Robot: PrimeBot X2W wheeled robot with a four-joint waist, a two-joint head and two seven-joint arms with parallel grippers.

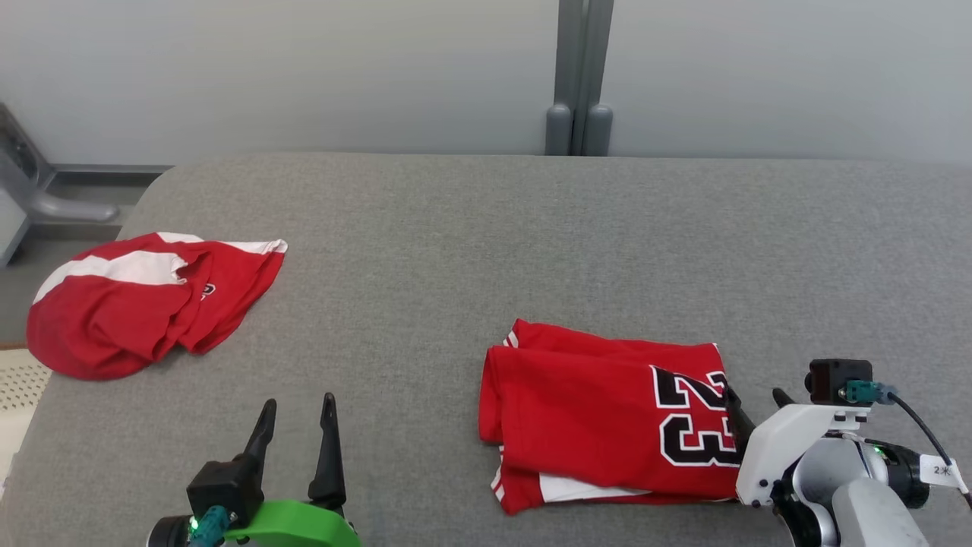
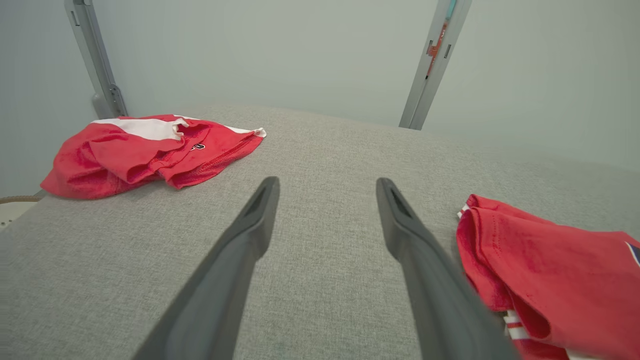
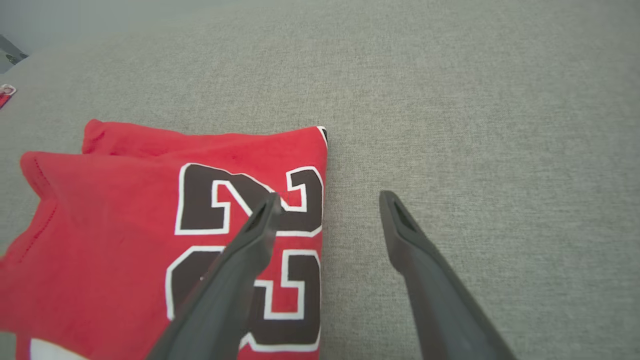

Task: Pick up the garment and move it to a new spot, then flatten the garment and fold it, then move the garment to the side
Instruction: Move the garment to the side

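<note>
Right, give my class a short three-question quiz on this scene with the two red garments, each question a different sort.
1. True or false: the folded red jersey numbered 23 lies nearer the right gripper than the left gripper.
2. The crumpled red-and-white garment lies at which part of the grey fabric table: A) right edge, B) left edge, C) centre?
3. Fill in: both grippers are ____.
Key: 1 true; 2 B; 3 open.

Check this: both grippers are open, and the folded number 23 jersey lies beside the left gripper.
Wrong gripper. The folded number 23 jersey lies beside the right gripper, as the head view shows; both grippers are open.
</note>
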